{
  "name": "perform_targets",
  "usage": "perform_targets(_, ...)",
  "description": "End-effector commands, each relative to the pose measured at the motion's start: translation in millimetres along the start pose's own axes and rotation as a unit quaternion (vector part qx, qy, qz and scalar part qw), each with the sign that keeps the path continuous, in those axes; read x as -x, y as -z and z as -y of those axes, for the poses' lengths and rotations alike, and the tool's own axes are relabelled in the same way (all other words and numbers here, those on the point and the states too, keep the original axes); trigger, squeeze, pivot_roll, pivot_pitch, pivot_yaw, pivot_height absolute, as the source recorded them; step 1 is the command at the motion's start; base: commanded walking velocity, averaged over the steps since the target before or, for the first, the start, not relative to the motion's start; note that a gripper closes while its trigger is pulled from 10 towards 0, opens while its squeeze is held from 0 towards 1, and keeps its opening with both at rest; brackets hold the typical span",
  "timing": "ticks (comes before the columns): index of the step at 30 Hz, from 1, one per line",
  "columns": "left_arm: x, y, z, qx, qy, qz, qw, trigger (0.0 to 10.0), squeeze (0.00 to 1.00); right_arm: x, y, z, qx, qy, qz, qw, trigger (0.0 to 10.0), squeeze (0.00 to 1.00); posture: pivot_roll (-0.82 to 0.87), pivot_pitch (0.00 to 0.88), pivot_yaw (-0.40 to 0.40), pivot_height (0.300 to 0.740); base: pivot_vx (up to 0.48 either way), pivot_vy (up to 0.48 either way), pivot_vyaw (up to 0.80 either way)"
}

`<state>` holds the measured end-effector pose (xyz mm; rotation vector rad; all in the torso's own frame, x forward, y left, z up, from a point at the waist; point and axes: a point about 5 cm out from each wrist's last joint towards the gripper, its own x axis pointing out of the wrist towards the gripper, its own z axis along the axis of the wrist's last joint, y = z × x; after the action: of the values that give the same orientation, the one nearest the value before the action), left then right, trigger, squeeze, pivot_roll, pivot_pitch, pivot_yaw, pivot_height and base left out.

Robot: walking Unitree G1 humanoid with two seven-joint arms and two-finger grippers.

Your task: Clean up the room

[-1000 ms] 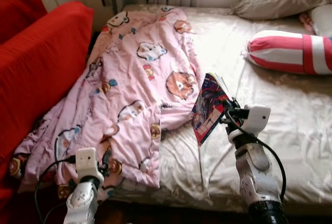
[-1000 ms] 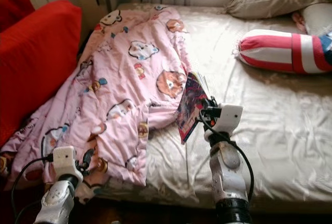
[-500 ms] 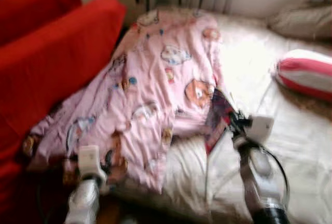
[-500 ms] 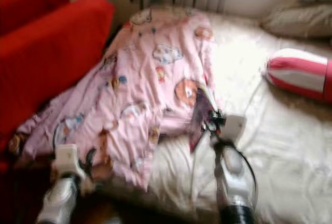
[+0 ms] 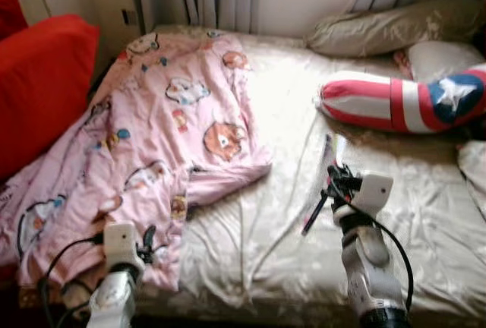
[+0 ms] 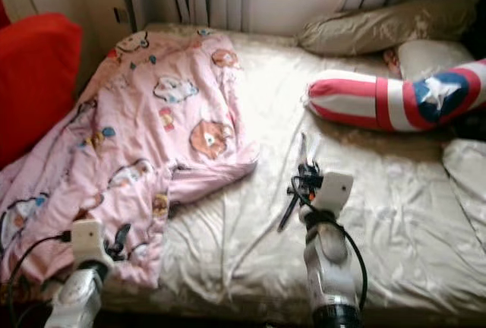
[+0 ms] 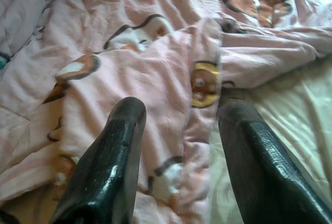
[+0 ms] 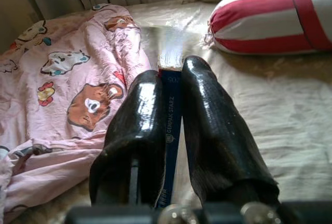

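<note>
Squeezing tight on a thin book [image 8: 171, 125], right gripper [image 8: 171, 79] fingers pressing its two sides, holding it up on its edge above the cream bed sheet [image 5: 425, 191]. Lying off to one side of those fingers, a pink cartoon blanket [image 5: 159, 130]; resting farther ahead, a red and white striped pillow [image 5: 380, 100]. Spreading wide apart, left gripper [image 7: 179, 125] fingers hanging just over the blanket's edge.

A bed [image 5: 395, 191] with a cream satin sheet. On it lie a pink cartoon blanket [image 5: 152, 130], a striped bolster [image 5: 387, 104] and a beige pillow [image 5: 380, 28]
</note>
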<state>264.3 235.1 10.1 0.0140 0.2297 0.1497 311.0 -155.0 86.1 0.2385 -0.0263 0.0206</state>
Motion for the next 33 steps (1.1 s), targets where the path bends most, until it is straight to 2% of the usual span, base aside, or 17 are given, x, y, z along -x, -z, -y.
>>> perform_targets(1,3.2,6.9,8.0,0.003,0.011,-0.01,1.0,10.0,0.0,-0.4,-3.3,3.2,-0.001,0.005,0.012,1.0,10.0,0.0,0.07,0.124,-0.043,0.74,0.0,-0.368,0.0)
perform_targets(24,4.0,7.4,9.1,0.005,0.013,-0.009,1.0,10.0,0.0,-0.1,2.5,4.4,-0.013,0.011,0.0,1.0,10.0,0.0,0.06,0.135,-0.046,0.74,0.0,-0.366,-0.08)
perform_targets(29,4.3,7.7,9.3,0.006,0.012,-0.01,1.0,10.0,0.0,-0.7,3.5,3.4,-0.013,0.006,-0.003,1.0,10.0,0.0,0.07,0.136,-0.046,0.74,0.0,-0.298,0.0)
perform_targets(33,4.5,8.0,9.0,0.005,0.012,-0.01,1.0,10.0,0.0,-0.5,4.8,3.2,-0.013,0.006,-0.006,1.0,10.0,0.0,0.07,0.136,-0.047,0.74,0.0,0.0,0.0)
